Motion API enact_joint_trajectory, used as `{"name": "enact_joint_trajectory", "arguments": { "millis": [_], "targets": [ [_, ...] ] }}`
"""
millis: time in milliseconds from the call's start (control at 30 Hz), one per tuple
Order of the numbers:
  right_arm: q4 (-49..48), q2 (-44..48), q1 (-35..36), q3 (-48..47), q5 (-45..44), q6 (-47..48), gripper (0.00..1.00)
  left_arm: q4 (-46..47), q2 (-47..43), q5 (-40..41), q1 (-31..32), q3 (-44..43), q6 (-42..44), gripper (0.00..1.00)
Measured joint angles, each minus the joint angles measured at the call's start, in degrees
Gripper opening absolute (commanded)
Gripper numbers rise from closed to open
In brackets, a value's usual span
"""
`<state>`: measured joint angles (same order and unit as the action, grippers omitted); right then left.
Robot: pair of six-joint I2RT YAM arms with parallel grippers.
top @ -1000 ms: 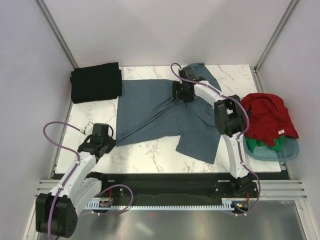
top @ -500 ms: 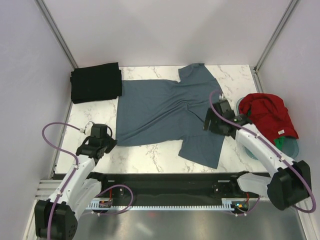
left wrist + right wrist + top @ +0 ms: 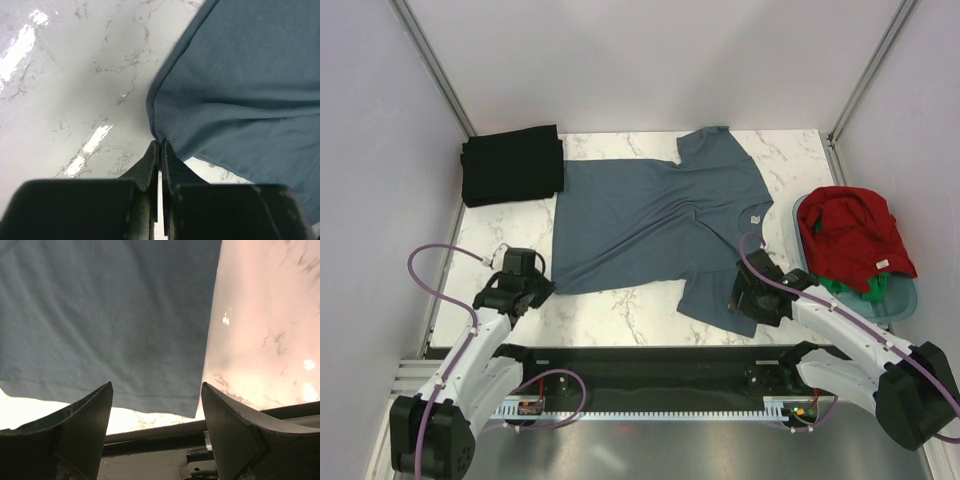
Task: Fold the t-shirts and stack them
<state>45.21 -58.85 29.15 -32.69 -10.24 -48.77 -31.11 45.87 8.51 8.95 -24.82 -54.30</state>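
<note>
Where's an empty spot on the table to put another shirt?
Bare marble lies between the black t-shirt, the blue-grey t-shirt and the left pincer, plus a thin strip along the near edge. The middle, under the blue-grey t-shirt, and the tub heaped with the red t-shirt are crowded.

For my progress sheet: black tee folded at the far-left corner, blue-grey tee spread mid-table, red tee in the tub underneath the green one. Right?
One slip: the red tee lies on top of the green tee in the tub, not underneath, as the top external view shows. The black tee folded far left and blue-grey tee spread mid-table are right.
</note>
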Motion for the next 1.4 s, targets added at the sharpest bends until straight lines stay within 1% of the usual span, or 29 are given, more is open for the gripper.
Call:
{"name": "enact_joint_trajectory", "arguments": {
  "millis": [200, 300, 333, 433, 500, 600, 700, 733, 833, 900, 1033, 1167, 1400],
  "targets": [
    [-1.53, -1.16, 3.78, 4.33, 2.34, -3.98, 0.75, -0.07, 2.38, -0.13, 0.00, -0.37, 0.09, 0.02],
    [-2.27, -1.20, 4.83, 4.37, 2.40, -4.52, 0.67, -0.04, 2.47, -0.11, 0.00, -0.90, 0.39, 0.02],
    [-2.34, -1.20, 4.87, 4.42, 2.40, -4.61, 0.59, -0.04, 2.47, -0.11, 0.00, -0.96, 0.44, 0.02],
    [-2.91, -1.27, 4.87, 4.66, 2.40, -5.05, 0.43, -0.04, 2.45, -0.11, 0.00, -0.96, 0.46, 0.02],
    [-3.43, -1.27, 4.87, 4.81, 2.49, -5.18, 0.38, -0.07, 2.45, -0.09, 0.00, -0.96, 0.48, 0.02],
    [-4.35, -1.29, 4.87, 4.94, 2.89, -5.25, 0.27, -0.09, 2.45, -0.13, 0.00, -0.98, 0.57, 0.02],
    [-4.96, -1.33, 4.87, 4.92, 4.15, -4.92, 0.12, -1.51, 2.16, -1.27, 0.00, -2.05, 1.09, 0.02],
    [-4.83, -1.33, 4.87, 4.76, 4.57, -4.57, 0.08, -2.34, 1.70, -1.75, 0.00, -2.91, 1.36, 0.02],
    [-2.97, -0.66, 4.87, 2.89, 5.84, -4.02, 0.04, -4.85, -0.96, -3.19, 0.00, -5.77, 2.45, 0.02],
    [-0.98, 1.25, 4.87, 0.37, 6.34, -3.72, 0.00, -6.93, -2.97, -4.24, 0.00, -7.87, 3.37, 0.02],
    [3.30, 7.43, 4.87, -5.73, 6.80, -3.50, 0.00, -10.82, -5.84, -7.28, 0.00, -12.02, 4.55, 0.02],
    [8.76, 12.61, 4.87, -11.82, 6.75, -3.52, 0.00, -14.78, -7.17, -9.99, 0.00, -13.70, 4.72, 0.02],
    [19.74, 20.17, 4.87, -19.41, 5.11, -3.98, 0.00, -22.40, -9.07, -11.06, 0.00, -17.55, 6.51, 0.02]
  ]
}}
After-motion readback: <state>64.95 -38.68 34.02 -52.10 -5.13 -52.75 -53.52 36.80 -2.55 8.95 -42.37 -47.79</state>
